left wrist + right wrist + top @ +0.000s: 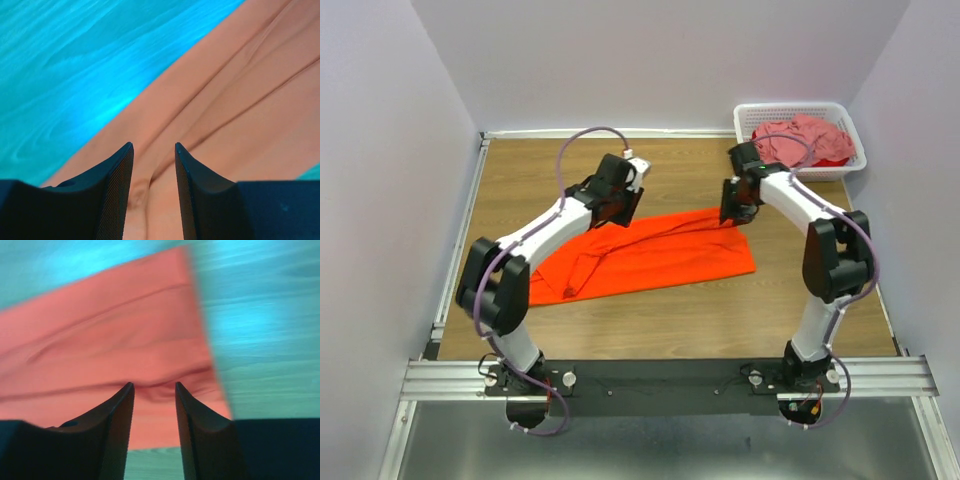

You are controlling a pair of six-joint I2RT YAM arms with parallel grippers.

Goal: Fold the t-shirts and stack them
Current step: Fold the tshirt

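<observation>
The orange t-shirt (650,258) lies folded into a long band across the middle of the wooden table. My left gripper (617,212) is open just above its far left edge; in the left wrist view (154,146) the cloth (240,110) shows between the parted fingers, not held. My right gripper (735,215) is open over the shirt's far right corner; the right wrist view (154,385) shows the cloth (110,340) under the parted fingers. The pink t-shirt (800,140) lies crumpled in the basket.
A white lattice basket (855,130) stands at the back right corner of the table (520,180), with something red beside the pink cloth. Grey walls close in the table on three sides. A metal rail runs along the near edge.
</observation>
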